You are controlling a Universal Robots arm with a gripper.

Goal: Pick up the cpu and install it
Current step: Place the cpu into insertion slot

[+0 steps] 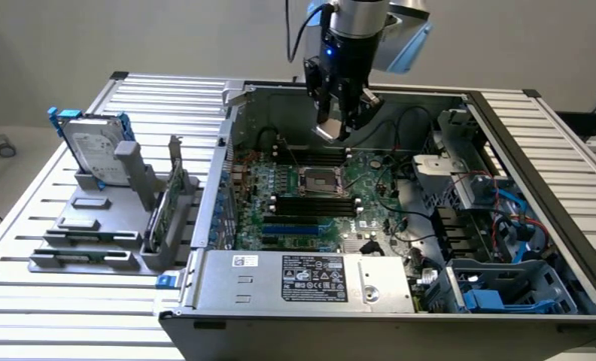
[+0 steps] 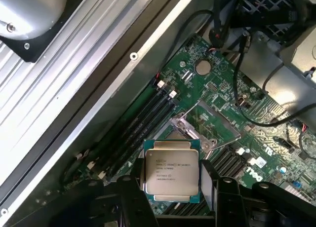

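Surface (image 1: 37, 316): slatted metal; it carries everything below the tool
Rack (image 1: 87, 241): grey; stands on the surface outside the case, well off to the exterior view's left of the tool and lower than it
Hard drive (image 1: 89, 150): silver in a blue frame; upright at the far end of the rack; well apart from the tool
Card (image 1: 168, 203): green board on edge in the rack; between the hard drive and the case wall
Case (image 1: 213, 188): open computer box; the tool hangs over its far part
Motherboard (image 1: 308, 218): green, lying flat in the case; beneath the tool
Power supply (image 1: 308, 278): grey box with a label along the near edge of the case; well apart from the tool
Socket (image 1: 316, 180): metal-framed square on the motherboard; below the tool; in the wrist view it (image 2: 200, 123) lies beyond the cpu, apart from it
Cpu (image 2: 172, 170): flat silver square with printed lettering; up in the air above the motherboard, not in the socket; seen from outside at the tool's tip (image 1: 328, 131)
Tool (image 1: 340, 124): dark; clenched on the cpu (image 2: 170, 185); fingers (image 2: 208, 182) press its two opposite edges
Blue tray (image 1: 509, 289): in the near corner of the case; to the exterior view's right of the tool and far below it
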